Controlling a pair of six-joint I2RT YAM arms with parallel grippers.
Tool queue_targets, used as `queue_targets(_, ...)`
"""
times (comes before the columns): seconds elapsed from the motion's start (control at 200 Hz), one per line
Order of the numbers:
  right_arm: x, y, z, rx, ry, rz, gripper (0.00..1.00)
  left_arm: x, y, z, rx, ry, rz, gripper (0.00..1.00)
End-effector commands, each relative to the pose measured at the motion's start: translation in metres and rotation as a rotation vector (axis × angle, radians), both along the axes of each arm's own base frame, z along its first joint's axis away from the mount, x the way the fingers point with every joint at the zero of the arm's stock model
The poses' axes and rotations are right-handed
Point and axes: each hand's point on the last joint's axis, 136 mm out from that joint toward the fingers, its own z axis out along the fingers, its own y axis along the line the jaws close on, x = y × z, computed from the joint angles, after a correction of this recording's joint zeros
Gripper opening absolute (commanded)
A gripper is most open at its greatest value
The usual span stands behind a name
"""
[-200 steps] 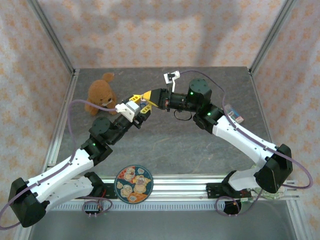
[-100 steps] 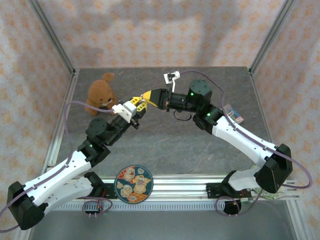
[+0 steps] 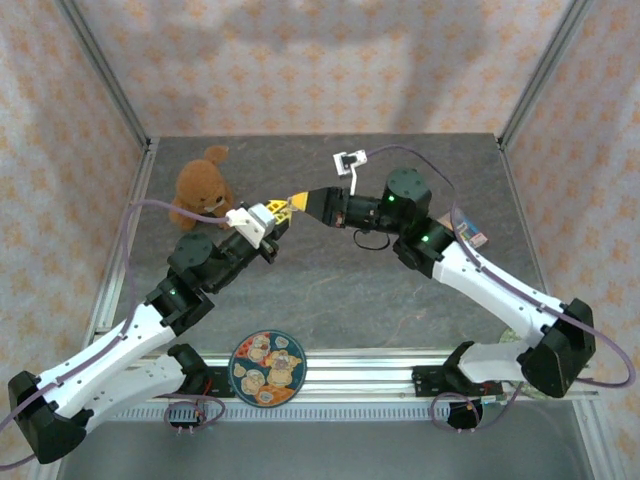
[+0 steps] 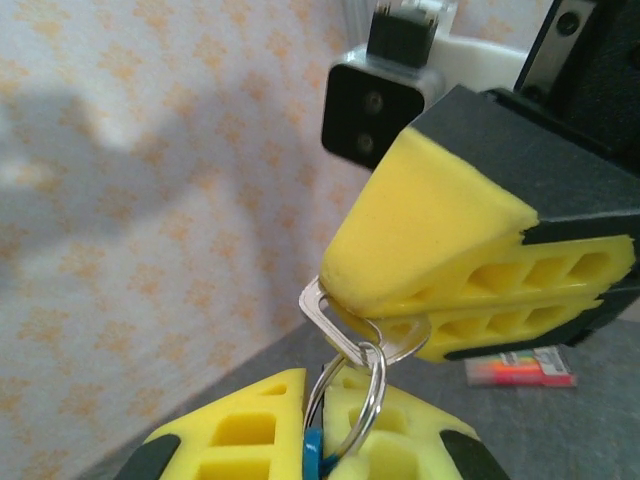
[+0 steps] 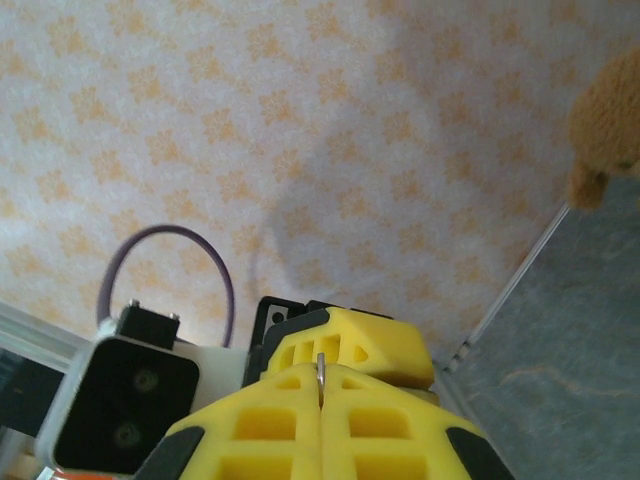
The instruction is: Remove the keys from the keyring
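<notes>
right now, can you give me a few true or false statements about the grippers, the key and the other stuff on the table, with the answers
1. The right gripper is shut on a key. True.
2. The left gripper is wide open and holds nothing. False: it is shut on the keyring.
3. The key is already off the keyring. False: the keyring passes through the key's hole.
4. A teddy bear sits on the table, to the left of both grippers. True.
5. The plate lies at the far edge beside the teddy bear. False: it lies at the near edge, between the arm bases.
</notes>
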Motion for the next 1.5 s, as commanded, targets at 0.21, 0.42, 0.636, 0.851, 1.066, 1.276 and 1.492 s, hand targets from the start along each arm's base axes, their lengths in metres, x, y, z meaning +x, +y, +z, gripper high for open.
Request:
queue_targets(0.21,-0.026,-0.044,0.022,0.003,-0.59,-0.17,0.0,-0.009,0.013,0.027,-0.049,0.056,0.005,0.0)
queue_targets(0.42,-0.056,-0.047,0.017,-0.008,-0.806,-0.1,0.0,-0.007,0.011,0.032,-0.063,0.083,-0.012,0.0)
queue_targets(0.636,-0.096,-0.044,0.009,-0.039,-0.981,0.032,0.0,-0.001,0.011,0.036,-0.091,0.114,-0.033,0.0)
queue_targets(0.851,-0.118,-0.041,-0.008,-0.117,-1.076,0.149,0.0,0.001,0.006,0.034,-0.068,0.17,-0.072,0.0)
queue_targets(1.066,-0.138,-0.039,-0.018,-0.172,-1.137,0.274,0.0,0.005,0.005,0.031,-0.047,0.22,-0.077,0.0)
queue_targets(1.276,-0.161,-0.036,-0.02,-0.157,-1.122,0.435,0.0,0.006,0.0,0.028,-0.025,0.267,-0.12,0.0)
queue_targets(1.492,-0.178,-0.027,-0.033,-0.188,-1.114,0.552,0.0,0.005,-0.005,0.024,-0.001,0.298,-0.148,0.0)
